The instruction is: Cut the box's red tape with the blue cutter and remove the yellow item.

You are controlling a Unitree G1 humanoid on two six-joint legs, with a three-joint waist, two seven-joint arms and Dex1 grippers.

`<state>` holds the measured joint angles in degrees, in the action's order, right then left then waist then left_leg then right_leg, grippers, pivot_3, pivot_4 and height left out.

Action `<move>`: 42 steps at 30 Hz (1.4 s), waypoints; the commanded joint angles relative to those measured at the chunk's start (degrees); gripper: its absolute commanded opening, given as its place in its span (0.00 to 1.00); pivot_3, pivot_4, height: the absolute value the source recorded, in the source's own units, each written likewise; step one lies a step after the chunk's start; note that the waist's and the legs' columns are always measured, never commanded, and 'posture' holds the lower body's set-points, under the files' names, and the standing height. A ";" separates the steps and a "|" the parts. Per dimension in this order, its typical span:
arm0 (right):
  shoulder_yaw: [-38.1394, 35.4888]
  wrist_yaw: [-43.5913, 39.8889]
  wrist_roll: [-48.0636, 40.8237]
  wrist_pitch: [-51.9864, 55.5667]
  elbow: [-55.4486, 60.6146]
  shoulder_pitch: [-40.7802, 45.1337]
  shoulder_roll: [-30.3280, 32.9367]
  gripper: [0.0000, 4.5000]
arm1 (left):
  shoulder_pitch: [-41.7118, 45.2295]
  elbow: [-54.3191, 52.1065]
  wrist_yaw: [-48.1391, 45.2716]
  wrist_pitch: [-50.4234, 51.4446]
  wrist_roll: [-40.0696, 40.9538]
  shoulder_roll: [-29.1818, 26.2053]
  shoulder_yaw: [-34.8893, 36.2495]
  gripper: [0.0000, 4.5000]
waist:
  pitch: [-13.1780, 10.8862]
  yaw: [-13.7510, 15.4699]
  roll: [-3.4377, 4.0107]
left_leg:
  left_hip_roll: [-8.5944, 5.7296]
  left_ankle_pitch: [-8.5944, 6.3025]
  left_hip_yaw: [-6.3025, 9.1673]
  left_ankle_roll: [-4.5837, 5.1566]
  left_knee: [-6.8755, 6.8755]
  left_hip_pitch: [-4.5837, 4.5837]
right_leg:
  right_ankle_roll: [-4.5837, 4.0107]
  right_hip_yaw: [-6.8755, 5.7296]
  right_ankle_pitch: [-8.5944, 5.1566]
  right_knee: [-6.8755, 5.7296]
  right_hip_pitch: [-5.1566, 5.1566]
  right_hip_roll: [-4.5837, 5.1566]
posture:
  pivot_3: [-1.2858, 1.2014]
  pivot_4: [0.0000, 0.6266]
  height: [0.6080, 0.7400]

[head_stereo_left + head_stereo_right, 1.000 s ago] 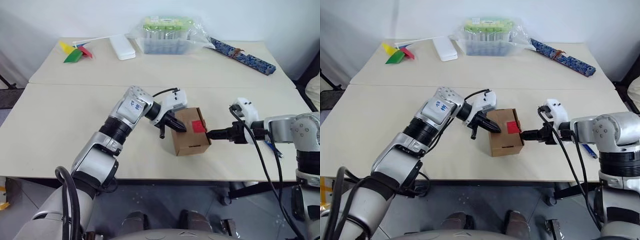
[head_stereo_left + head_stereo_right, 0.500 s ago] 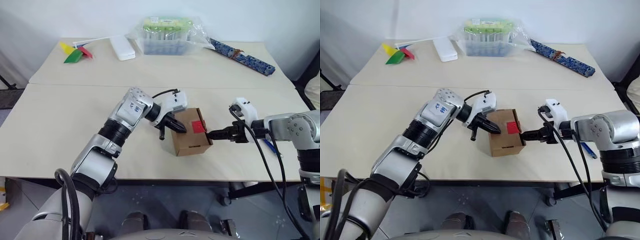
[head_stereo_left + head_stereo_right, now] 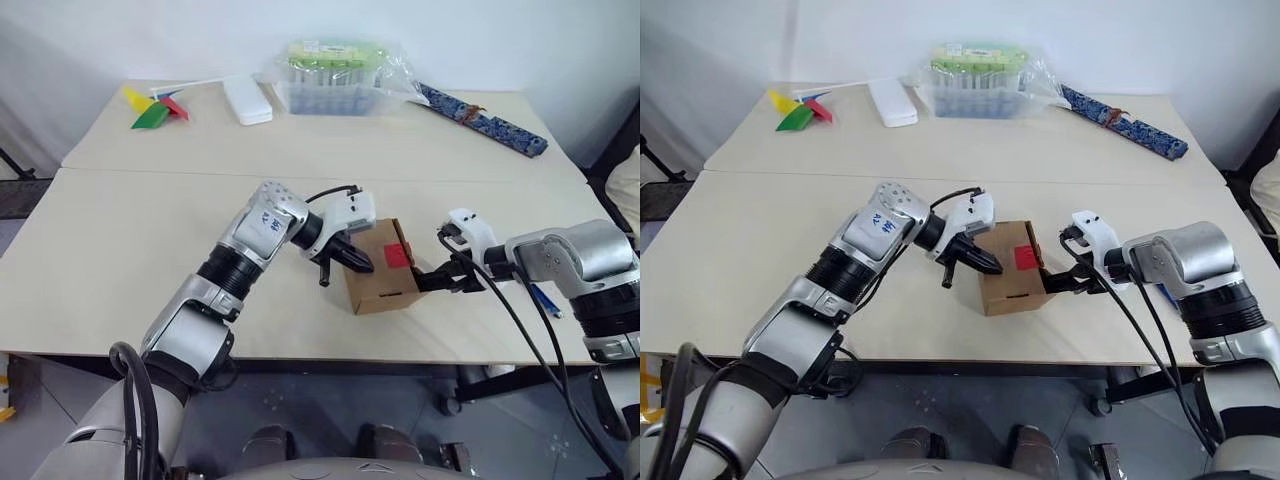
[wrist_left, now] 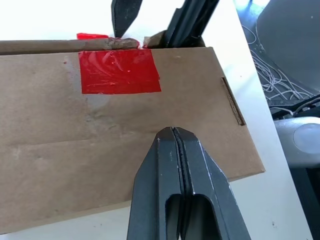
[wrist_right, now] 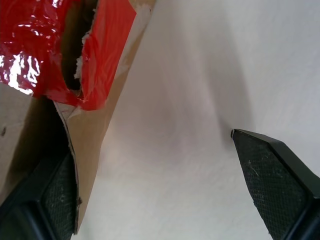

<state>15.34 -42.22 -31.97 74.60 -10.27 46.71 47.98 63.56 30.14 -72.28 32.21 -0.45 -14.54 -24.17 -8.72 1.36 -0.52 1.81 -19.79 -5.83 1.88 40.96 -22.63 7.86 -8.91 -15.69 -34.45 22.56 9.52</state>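
Cardboard, brown and small, the box [image 3: 382,272] stands near the front edge of the pale surface [image 3: 120,250], between the two hands. At the far left corner of the surface lies a paper pinwheel [image 3: 152,106] with yellow, green and red blades, and next to it a flat white case [image 3: 245,99]. Nearer the front, the left hand [image 3: 357,263] reaches in from the left with its two black fingers [image 4: 177,165] clenched together on nothing, their tips resting on the box's top panel. The red tape [image 4: 119,71] sits on that panel toward the box's right edge, and the right wrist view shows it folding over the edge, wrinkled and torn open. Behind, at the far middle, a clear tub with a green lid [image 3: 338,70] sits in a plastic bag. The right hand [image 3: 432,283] is spread wide at the box's right side, one finger [image 5: 47,197] against the cardboard. A long blue patterned strip [image 3: 484,118] lies at the far right.
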 commanded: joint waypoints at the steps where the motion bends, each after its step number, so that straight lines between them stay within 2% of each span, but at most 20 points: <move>1: 2.06 2.50 6.77 -0.92 -5.22 -1.52 1.60 0.99 | -2.18 1.62 -0.06 1.63 -2.44 -0.72 -3.26 0.00 | 0.00 0.00 0.00 | 0.03 -0.02 0.01 0.03 0.00 0.05 | -0.01 0.00 0.00 0.02 -0.06 0.04 | 0.52 0.24 1.00; 17: -0.13 2.53 6.64 -0.79 -6.78 -7.10 0.61 0.99 | -2.08 2.56 0.16 0.56 -2.67 -0.59 -3.85 0.00 | 0.05 0.09 -0.04 | -0.07 -0.09 0.05 0.16 0.02 0.25 | 0.00 -0.04 0.00 0.11 -0.33 0.31 | 0.52 0.24 1.00; 26: 0.75 2.11 8.06 -2.09 -5.68 -9.23 2.10 0.99 | -1.82 3.20 0.19 -0.11 -2.76 -0.91 -3.92 0.00 | 0.25 0.09 -0.03 | -0.10 -0.32 0.50 0.21 0.01 0.54 | 0.00 -0.19 0.00 0.70 -0.95 0.38 | 0.52 0.24 1.00; 31: 0.30 0.66 7.46 -3.87 1.42 -7.23 2.31 0.99 | -2.17 2.54 0.00 -0.12 -2.79 -1.15 -4.04 0.00 | 0.20 0.13 0.11 | -0.19 -0.39 0.54 0.26 0.00 0.52 | 0.01 -0.25 0.00 0.70 -0.94 0.52 | 0.52 0.24 1.00; 35: 0.58 -1.90 7.11 -4.40 5.79 -2.25 1.30 0.99 | -1.81 2.91 -0.21 -0.97 -3.13 -0.87 -4.40 0.00 | 0.08 -0.07 0.39 | -0.18 -0.44 0.46 0.26 -0.02 0.44 | 0.03 -0.34 0.01 0.65 -0.92 0.47 | 0.52 0.24 1.00; 42: 2.40 -2.71 9.82 -4.32 3.25 -0.88 0.99 0.99 | -1.37 3.69 -0.28 -1.78 -3.31 -0.43 -4.47 0.00 | -0.08 -0.01 0.67 | -0.21 -0.42 0.32 0.31 -0.02 0.22 | 0.03 -0.34 0.02 0.62 -0.65 0.41 | 0.52 0.24 1.00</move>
<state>17.67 -45.15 -24.21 70.34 -5.44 45.61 48.54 63.79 30.66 -73.45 29.88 -0.42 -14.89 -25.32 -8.80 1.35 0.15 1.60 -20.20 -5.52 2.19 40.94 -22.41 7.89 -9.25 -15.67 -33.84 21.91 9.93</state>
